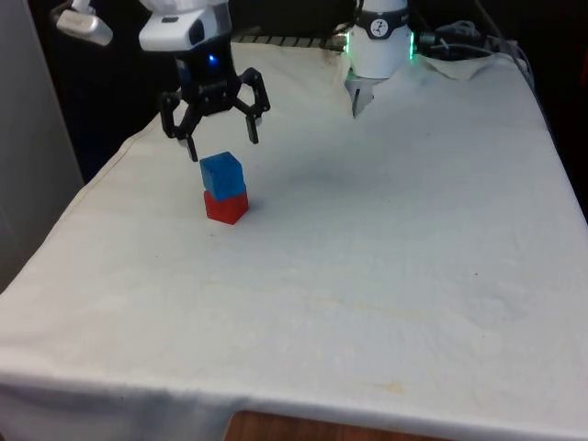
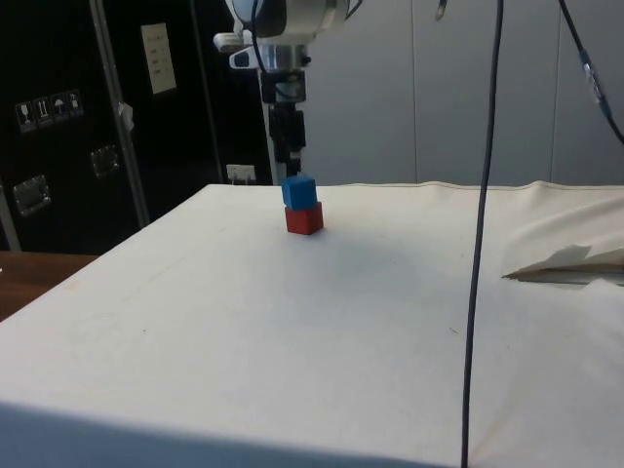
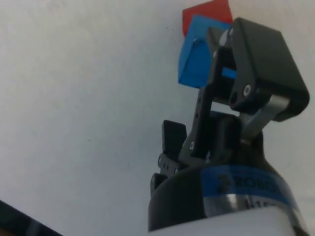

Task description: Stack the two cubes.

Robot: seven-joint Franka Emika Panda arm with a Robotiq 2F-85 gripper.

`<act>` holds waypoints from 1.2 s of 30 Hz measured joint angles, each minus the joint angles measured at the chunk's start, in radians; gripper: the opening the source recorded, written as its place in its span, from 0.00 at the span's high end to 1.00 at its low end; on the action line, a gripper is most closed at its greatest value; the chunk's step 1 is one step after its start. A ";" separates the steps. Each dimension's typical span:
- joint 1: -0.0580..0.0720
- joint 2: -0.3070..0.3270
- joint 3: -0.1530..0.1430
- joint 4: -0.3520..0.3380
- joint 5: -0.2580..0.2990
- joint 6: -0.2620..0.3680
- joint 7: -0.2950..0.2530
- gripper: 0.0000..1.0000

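Note:
A blue cube (image 1: 221, 175) rests on top of a red cube (image 1: 226, 205) on the white cloth, towards the front view's left. The same stack, blue cube (image 2: 299, 190) over red cube (image 2: 304, 218), stands at the far part of the table in the side view. My gripper (image 1: 220, 147) hangs just above the blue cube with its fingers spread wide and nothing between them. From the wrist, the blue cube (image 3: 197, 61) sits over the red cube (image 3: 204, 14), partly behind one finger (image 3: 256, 64).
The white robot base (image 1: 378, 41) stands at the far end of the table. A black cable (image 2: 483, 234) hangs down in the side view. A fold of cloth (image 2: 570, 261) lies at the side view's right.

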 measured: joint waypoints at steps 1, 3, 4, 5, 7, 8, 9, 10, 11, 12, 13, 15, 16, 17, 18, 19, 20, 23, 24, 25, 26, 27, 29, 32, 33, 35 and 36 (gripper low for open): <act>0.002 -0.005 0.000 -0.001 0.000 -0.001 0.005 0.00; 0.002 -0.009 0.000 -0.002 0.000 -0.003 0.010 0.00; 0.003 -0.015 0.000 -0.004 0.000 -0.004 0.014 0.00; 0.003 -0.015 0.000 -0.004 0.000 -0.004 0.014 0.00; 0.004 -0.026 0.000 -0.011 0.001 -0.004 0.024 0.00; 0.004 -0.031 0.000 -0.014 0.001 -0.004 0.029 0.00; 0.006 -0.041 0.000 -0.019 0.001 -0.004 0.039 0.00; 0.006 -0.046 0.001 -0.021 0.001 -0.004 0.044 0.00; 0.006 -0.046 0.001 -0.021 0.001 -0.004 0.044 0.00; 0.007 -0.050 0.001 -0.023 0.001 -0.004 0.050 0.00; 0.007 -0.053 0.001 -0.024 0.001 -0.004 0.055 0.00; 0.008 -0.058 0.001 -0.024 0.001 -0.004 0.066 0.00; 0.009 -0.063 0.001 -0.024 0.001 -0.004 0.078 0.00; 0.010 -0.066 0.001 -0.025 0.001 -0.004 0.084 0.00; 0.010 -0.068 0.001 -0.025 0.001 -0.004 0.090 0.00; 0.011 -0.071 0.001 -0.025 0.001 -0.004 0.096 0.00; 0.011 -0.071 0.001 -0.025 0.001 -0.004 0.096 0.00; 0.013 -0.082 0.001 -0.027 0.001 -0.004 0.113 0.00; 0.014 -0.085 0.001 -0.028 0.001 -0.004 0.118 0.00; 0.015 -0.089 0.001 -0.031 0.001 -0.004 0.123 0.00; 0.016 -0.097 0.001 -0.037 0.001 -0.004 0.130 0.00; 0.017 -0.100 0.001 -0.041 0.001 -0.004 0.133 0.00; 0.018 -0.104 0.001 -0.047 0.001 -0.003 0.139 0.00; 0.019 -0.108 0.001 -0.052 0.001 -0.001 0.143 0.00; 0.021 -0.110 0.001 -0.055 0.001 0.000 0.148 0.00; 0.022 -0.111 0.001 -0.057 0.001 0.000 0.151 0.00; 0.026 -0.115 0.001 -0.064 0.000 0.003 0.156 0.00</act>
